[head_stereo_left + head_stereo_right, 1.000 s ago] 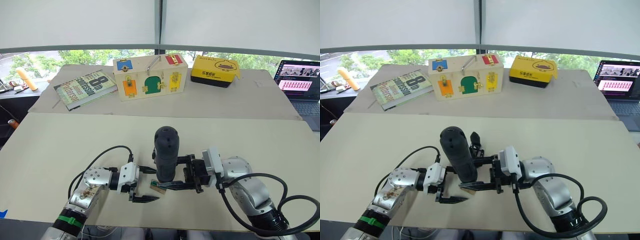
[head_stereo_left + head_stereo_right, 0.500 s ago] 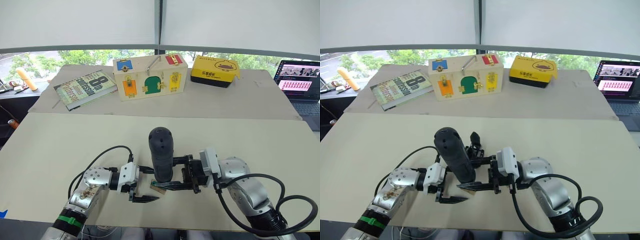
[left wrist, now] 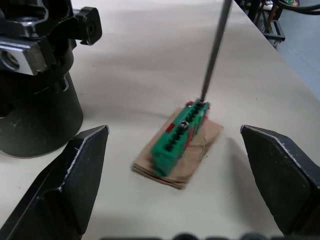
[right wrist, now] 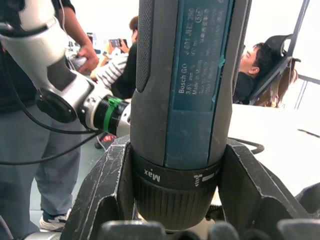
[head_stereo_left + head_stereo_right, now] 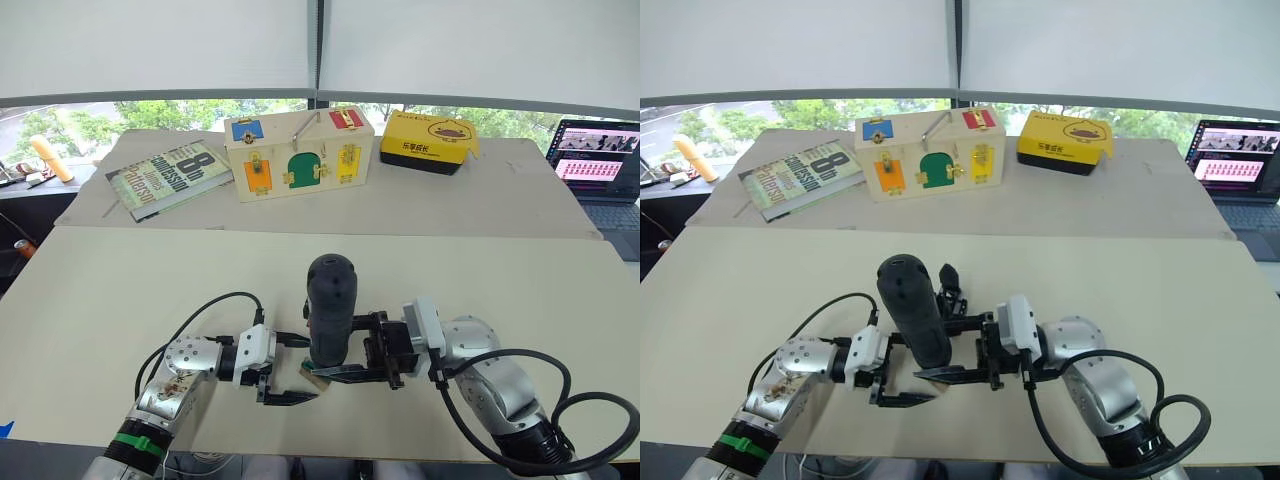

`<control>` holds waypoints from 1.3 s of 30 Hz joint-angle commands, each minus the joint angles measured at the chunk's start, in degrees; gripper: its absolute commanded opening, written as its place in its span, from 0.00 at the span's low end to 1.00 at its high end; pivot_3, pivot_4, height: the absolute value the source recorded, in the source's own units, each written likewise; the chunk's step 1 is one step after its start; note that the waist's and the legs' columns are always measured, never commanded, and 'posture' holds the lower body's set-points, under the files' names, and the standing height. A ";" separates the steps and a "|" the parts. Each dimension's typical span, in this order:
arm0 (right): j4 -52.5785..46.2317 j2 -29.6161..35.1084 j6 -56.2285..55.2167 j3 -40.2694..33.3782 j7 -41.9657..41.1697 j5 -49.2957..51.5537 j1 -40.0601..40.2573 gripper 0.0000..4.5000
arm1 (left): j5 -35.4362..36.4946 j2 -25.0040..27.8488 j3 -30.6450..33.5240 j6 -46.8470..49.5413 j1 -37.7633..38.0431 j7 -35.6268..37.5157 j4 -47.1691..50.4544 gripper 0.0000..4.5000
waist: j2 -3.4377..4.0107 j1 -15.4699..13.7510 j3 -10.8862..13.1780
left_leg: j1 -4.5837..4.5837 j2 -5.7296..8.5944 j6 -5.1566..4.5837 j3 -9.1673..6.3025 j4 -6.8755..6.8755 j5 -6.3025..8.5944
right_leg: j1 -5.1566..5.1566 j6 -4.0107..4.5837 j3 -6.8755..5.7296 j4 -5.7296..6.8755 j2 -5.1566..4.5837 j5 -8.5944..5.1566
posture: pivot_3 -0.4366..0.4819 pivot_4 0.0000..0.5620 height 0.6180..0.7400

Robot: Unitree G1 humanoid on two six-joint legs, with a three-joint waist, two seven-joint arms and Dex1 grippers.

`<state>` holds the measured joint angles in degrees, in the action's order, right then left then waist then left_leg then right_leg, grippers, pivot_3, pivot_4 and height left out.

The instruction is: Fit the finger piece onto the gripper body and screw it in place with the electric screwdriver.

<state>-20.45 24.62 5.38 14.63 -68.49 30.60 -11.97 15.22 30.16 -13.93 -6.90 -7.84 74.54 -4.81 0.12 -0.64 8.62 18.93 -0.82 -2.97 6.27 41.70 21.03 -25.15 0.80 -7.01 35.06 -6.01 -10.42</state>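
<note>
The right gripper was squeezed tight around the electric screwdriver, which stood almost straight up near the bottom middle of the head view. In the right wrist view the two black fingers pressed on both sides of the tool's round collar, just under a blue-green label. The long thin metal bit came down from the top of the left wrist view, and its tip touched the top of a small green block. That block sat on a little tan pad lying flat on the table. The left gripper sat low and left of the middle in the head view, with its fingers spread wide and holding nothing. One finger lay on each side of the green block, not touching it. The right gripper body was held over the table just behind the screwdriver, a bit below the middle of the right eye view. The finger piece could not be told apart from the other black parts. At the top of the head view lay a book, a wooden box with coloured doors and a yellow box, and a laptop stood at the right edge.
</note>
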 commanded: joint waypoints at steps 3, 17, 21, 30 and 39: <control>-2.42 -1.27 -1.69 -2.15 -0.36 3.02 -1.32 0.43 | 0.32 0.52 -0.86 0.08 2.02 1.27 -1.75 1.00 | 0.00 0.08 0.00 | 0.02 0.00 0.00 0.00 0.00 0.00 | -0.01 0.00 0.00 0.00 0.00 0.00 | 0.48 0.27 1.00; -6.00 -1.14 -0.20 -3.69 0.14 5.77 -3.04 0.43 | 9.43 5.28 5.31 3.79 3.26 4.80 5.84 1.00 | 0.00 0.62 0.08 | 0.25 -0.01 0.02 0.00 0.00 0.00 | -0.23 0.00 -0.04 -0.02 0.34 0.00 | 0.48 0.27 1.00; -8.14 -0.18 0.99 -4.68 0.77 7.63 -3.31 0.43 | 12.58 7.35 8.09 7.17 3.31 4.80 9.02 1.00 | -0.04 0.53 0.16 | 0.32 0.00 0.02 0.00 0.01 -0.01 | -0.29 0.01 -0.03 -0.02 0.35 0.00 | 0.48 0.27 1.00; -12.33 2.76 6.16 -9.51 4.06 14.47 -5.19 0.43 | 18.89 9.80 13.84 14.59 2.33 3.58 14.45 1.00 | -0.05 0.47 0.19 | 0.34 0.00 0.06 0.02 0.00 -0.01 | -0.29 0.01 -0.03 -0.05 0.48 0.00 | 0.48 0.27 1.00; -10.41 7.09 11.11 -16.85 6.09 20.85 -10.74 0.43 | 21.22 10.08 16.82 19.32 -0.26 1.84 14.98 1.00 | -0.04 0.42 0.22 | 0.34 0.01 0.08 0.03 0.00 -0.02 | -0.28 0.01 -0.01 -0.05 0.56 -0.01 | 0.48 0.27 1.00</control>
<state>-29.78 31.32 16.45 0.38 -62.82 48.74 -21.54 35.46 40.26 1.35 12.00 -7.27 76.86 9.01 0.08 -0.22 8.83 19.27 -0.81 -2.89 6.33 41.70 21.01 -25.44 0.81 -7.02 35.01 -5.44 -10.43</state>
